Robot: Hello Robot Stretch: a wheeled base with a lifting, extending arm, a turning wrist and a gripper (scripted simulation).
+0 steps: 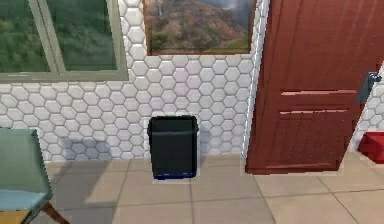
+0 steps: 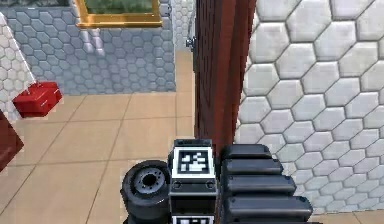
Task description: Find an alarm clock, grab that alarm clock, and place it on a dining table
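Fwd view: you're facing a black trash bin (image 1: 173, 148) against the hex-tile wall (image 1: 100, 110), w/ a red-brown door (image 1: 312, 85) to its right. Arm side view: gripper (image 2: 150, 190) at bottom edge, far end unclear, so can't tell if it's grasping anything. Red box (image 2: 37, 98) on floor at left. Alarm clock posn: can't tell.

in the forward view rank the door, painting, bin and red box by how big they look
1. door
2. painting, though the top edge cuts it off
3. bin
4. red box, cut by the right edge, so its place is unsure
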